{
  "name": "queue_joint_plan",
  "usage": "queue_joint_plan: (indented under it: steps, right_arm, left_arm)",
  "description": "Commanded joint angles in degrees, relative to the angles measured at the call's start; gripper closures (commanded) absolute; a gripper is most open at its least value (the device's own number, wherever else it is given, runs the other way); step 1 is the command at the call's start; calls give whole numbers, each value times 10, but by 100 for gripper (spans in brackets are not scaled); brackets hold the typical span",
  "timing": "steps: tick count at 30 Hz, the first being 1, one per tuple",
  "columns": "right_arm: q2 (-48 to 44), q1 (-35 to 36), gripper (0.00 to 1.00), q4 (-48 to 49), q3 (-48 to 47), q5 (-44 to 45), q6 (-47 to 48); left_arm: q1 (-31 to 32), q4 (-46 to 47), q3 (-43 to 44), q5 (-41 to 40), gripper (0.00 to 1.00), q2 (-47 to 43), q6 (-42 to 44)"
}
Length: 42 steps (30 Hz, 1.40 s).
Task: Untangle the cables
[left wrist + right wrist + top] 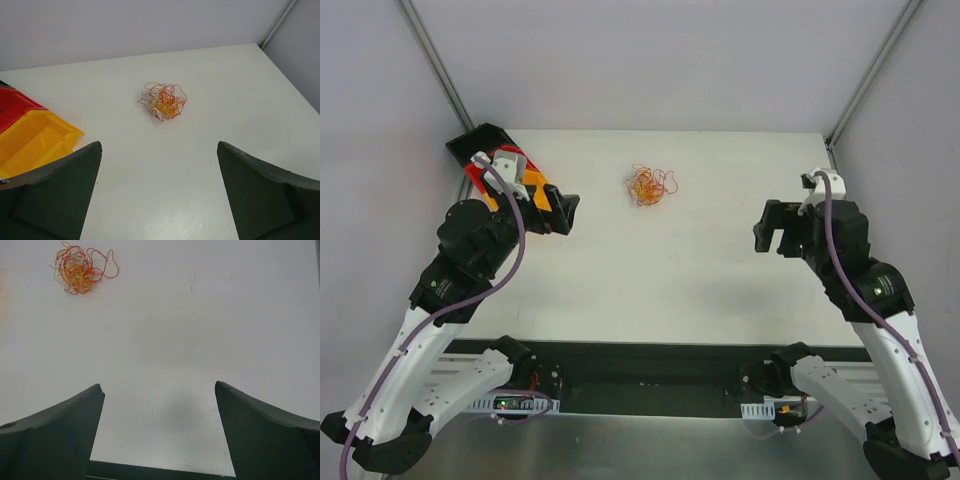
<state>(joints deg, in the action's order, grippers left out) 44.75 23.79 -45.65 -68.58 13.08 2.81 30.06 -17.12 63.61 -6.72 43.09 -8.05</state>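
The cables lie in one small tangled ball of orange, red, yellow and white strands on the white table, toward the back middle. The ball also shows in the left wrist view and the right wrist view. My left gripper is open and empty, above the table to the left of the ball. My right gripper is open and empty, to the right of the ball and nearer the front. Both grippers are apart from the cables.
Stacked bins, yellow, red and black, sit at the table's back left corner behind the left arm. Grey walls and metal posts close in the back and sides. The table's front edge meets a black rail.
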Motion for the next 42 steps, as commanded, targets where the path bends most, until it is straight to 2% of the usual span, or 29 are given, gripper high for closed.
queue_joint_plan:
  steps: [1,4,6,8,11,15,18,23,26,28,31,33,34,35,36,38,42]
  right_arm:
    - [73,1,4,77,-4,-5,-15]
    - [130,3,4,287,58,-117,-45]
    - [210,9,4,404,55,-107,-114]
    - [320,26,4,439,0,-112,-137]
    - [453,54,4,499,-77,-109,-137]
    - [615,63,4,510,-188,-125,-186]
    - [697,72,1,488,-258,-141,-202]
    - [799,81,12,438,-370,-134,-192]
    - [841,81,17,418,-414,-99,-185]
    - [870,82,25,399,-442,-104,-185]
    - [887,89,39,371,-466,-112,-170]
    - [875,96,52,367,-453,-125,-155]
    - [863,99,66,363,-441,-147,-152]
    - [842,98,85,362,-417,-161,-153]
    - [812,98,98,362,-388,-175,-154]
    - [738,100,99,366,-277,-208,-159]
    - [577,101,99,376,-98,-343,-149]
  left_arm:
    - [7,-19,12,-21,1,-1,-14]
    - [6,-21,-23,-17,1,-1,-61]
    - [6,-22,-42,-8,1,5,-97]
    - [7,-21,-58,3,2,15,-143]
    - [7,-23,-73,42,4,33,-158]
    - [7,-25,-100,63,4,45,-182]
    - [7,-23,-113,66,4,61,-196]
    - [7,-17,-99,94,4,111,-196]
    - [7,-17,-82,100,6,134,-202]
    - [7,-17,-73,104,7,143,-208]
    - [7,-15,-63,106,7,153,-216]
    - [6,-15,-59,101,7,157,-219]
    - [7,-15,-59,90,7,161,-222]
    - [6,-15,-60,80,7,163,-226]
    - [5,-15,-63,75,8,164,-228]
    - [0,-14,-67,71,9,167,-238]
    - [-18,3,-70,96,11,198,-236]
